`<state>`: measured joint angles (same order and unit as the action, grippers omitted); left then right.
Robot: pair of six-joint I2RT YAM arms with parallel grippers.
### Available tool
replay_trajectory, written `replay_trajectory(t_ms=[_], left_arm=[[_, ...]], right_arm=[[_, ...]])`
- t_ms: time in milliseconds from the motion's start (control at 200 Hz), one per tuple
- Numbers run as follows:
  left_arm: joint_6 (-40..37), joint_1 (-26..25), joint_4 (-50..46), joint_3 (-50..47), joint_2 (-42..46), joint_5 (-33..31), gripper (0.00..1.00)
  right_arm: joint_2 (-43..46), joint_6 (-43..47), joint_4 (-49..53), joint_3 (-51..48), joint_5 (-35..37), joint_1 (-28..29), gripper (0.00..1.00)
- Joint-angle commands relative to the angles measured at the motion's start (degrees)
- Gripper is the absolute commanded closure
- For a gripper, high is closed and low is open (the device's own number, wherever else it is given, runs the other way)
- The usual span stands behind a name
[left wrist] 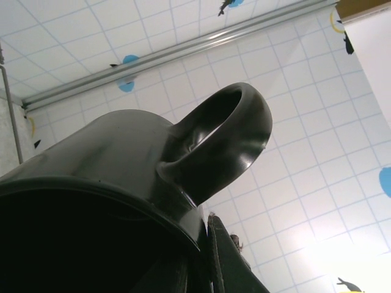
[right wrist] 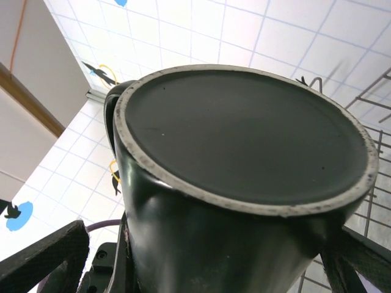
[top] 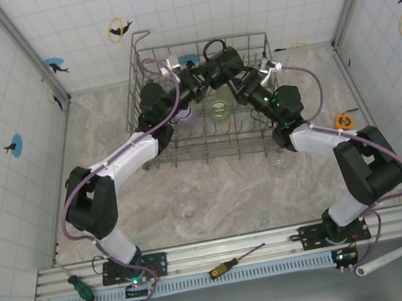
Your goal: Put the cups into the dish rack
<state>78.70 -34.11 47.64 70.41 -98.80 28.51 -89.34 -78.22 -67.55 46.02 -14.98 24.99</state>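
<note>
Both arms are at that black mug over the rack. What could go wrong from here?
The left gripper pinches the black mug by its rim alone, so it might slip and fall onto the lavender cup or green cup in the dish rack. The right gripper straddles the mug, open; closing off-centre could knock it loose.

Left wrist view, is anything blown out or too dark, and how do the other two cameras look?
Left wrist: the black mug goes featureless black inside its mouth, and the tiled wall washes out white at lower right. Right wrist: the mug's base is sharp. Top external: even light, though a clear cup nearly vanishes against the marble table.
</note>
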Motion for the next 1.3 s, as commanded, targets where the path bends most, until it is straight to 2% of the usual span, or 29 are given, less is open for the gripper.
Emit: replay_trajectory(t_ms=[0,560,831,876,1116,1296], left_arm=[[2.8,-0.5,9.6,0.9,-0.2,-0.9,1.00],[6.8,-1.4,12.1,0.4,-2.8,0.2,1.00],[6.9,-1.6,10.0,1.3,-3.7,1.5,1.00],[7.1,-1.6,10.0,1.5,-4.0,1.8,1.00],[7.8,-1.8,9.1,3.3,-5.8,4.0,1.00],[7.9,-1.9,9.3,3.5,-6.5,5.1,1.00]], right_arm=[[-1.3,1.8,-5.2,-0.2,1.1,-0.2,0.00],[-6.9,0.0,-13.4,1.7,2.9,-1.9,0.00],[-9.0,-1.1,-16.7,2.5,2.1,-2.4,0.01],[-9.4,-1.2,-17.4,2.5,1.9,-2.5,0.04],[-10.5,-0.7,-19.5,1.7,1.1,-2.9,0.37],[-9.1,2.0,-20.0,0.0,0.9,-3.4,0.48]])
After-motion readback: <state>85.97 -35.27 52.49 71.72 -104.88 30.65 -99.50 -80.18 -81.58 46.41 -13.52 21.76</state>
